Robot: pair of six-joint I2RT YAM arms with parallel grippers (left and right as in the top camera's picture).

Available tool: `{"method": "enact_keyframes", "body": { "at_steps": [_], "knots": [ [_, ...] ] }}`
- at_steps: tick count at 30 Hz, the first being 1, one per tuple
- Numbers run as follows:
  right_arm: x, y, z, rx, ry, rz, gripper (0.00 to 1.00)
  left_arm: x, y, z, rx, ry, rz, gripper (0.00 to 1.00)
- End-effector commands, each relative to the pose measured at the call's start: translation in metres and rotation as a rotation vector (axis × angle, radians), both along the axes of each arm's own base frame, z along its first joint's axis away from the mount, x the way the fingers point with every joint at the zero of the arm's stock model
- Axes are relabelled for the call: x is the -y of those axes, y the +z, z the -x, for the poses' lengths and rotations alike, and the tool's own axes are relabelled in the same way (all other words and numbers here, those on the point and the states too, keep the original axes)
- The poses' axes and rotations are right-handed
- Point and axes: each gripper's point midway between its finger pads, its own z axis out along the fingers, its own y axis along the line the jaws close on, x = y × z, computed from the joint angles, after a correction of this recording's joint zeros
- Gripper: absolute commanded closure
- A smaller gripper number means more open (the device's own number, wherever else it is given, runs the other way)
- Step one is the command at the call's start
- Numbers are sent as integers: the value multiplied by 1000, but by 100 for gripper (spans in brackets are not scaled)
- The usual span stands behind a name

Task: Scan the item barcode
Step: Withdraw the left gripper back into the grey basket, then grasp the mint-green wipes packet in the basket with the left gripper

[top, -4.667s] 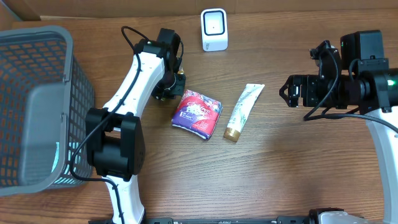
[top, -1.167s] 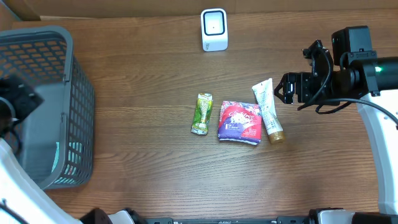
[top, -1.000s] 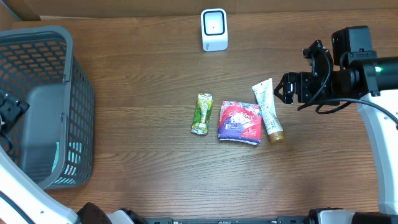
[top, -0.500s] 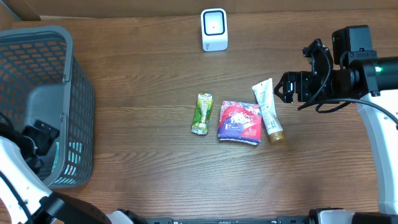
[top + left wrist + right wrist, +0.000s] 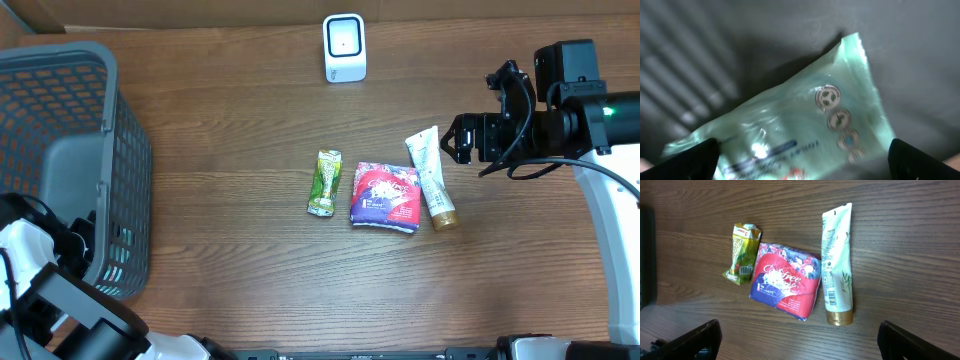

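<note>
1. The desk (image 5: 230,120) carries a grey basket (image 5: 128,170) at its left edge. The left gripper (image 5: 802,150) is down inside the basket toward the near-right corner. Its fingers stand apart over a pale green packet (image 5: 790,120) that lies loose on the basket floor.
2. The right gripper (image 5: 455,140) hangs near the right edge, jaws spread and empty, just beside the crimped end of the tube (image 5: 430,178).
3. Three items lie in a row at mid-desk: a red pack (image 5: 385,197), with the tube touching it or just beside it on the right-edge side, and a green snack packet (image 5: 323,183) on the basket side.
4. The scanner (image 5: 344,47) stands at the far edge.

Judged step: between items, with no item in hand. Next move: close on the pale green packet in the basket, lift it and turn its barcode toward the scanner window. The barcode positions cannot be read here.
</note>
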Motion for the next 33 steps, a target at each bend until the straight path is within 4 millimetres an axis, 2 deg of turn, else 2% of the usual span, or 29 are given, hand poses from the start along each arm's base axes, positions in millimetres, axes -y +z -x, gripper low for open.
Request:
{"method": "enact_keyframes", "body": {
  "at_steps": [1, 6, 7, 9, 10, 12, 15, 17, 18, 19, 27, 30, 31, 32, 33],
  "knots": [
    [-3, 11, -3, 39, 13, -6, 0, 12, -16, -3, 12, -125, 73, 0],
    [-3, 11, -3, 39, 13, -6, 0, 10, -25, 0, -16, -132, 76, 3],
    [-3, 11, -3, 39, 13, -6, 0, 8, -25, 1, -25, -132, 68, 9],
    [-3, 11, -3, 39, 13, -6, 0, 5, -25, 0, -24, -131, 55, 31],
    [-3, 11, -3, 39, 13, -6, 0, 3, -25, -2, -15, -131, 44, 55],
    [-3, 11, -3, 39, 13, -6, 0, 0, -25, -4, -6, -132, 32, 66],
    [-3, 10, -2, 37, 13, -6, 0, -3, -25, -6, -2, -131, 19, 69],
    [-3, 10, -2, 36, 13, -6, 0, -7, -25, -4, -15, -130, 0, 83],
    [-3, 10, -2, 36, 13, -6, 0, -9, -25, -4, -20, -129, -11, 93],
    [-3, 10, -2, 36, 13, -6, 0, -11, -25, -3, -23, -128, -18, 96],
    [-3, 10, -1, 31, 13, -5, 0, -20, -22, -12, 8, -157, -59, 94],
    [-3, 9, 0, 25, 13, -5, 0, -21, -18, -19, 36, -230, -65, 73],
    [-3, 9, 0, 24, 13, -5, 0, -22, -16, -21, 42, -242, -68, 59],
    [-3, 9, 0, 25, 13, -5, 0, -22, -14, -24, 59, -249, -66, 38],
    [-3, 9, 0, 25, 13, -5, 0, -22, -13, -29, 83, -254, -65, 24]
  ]
}}
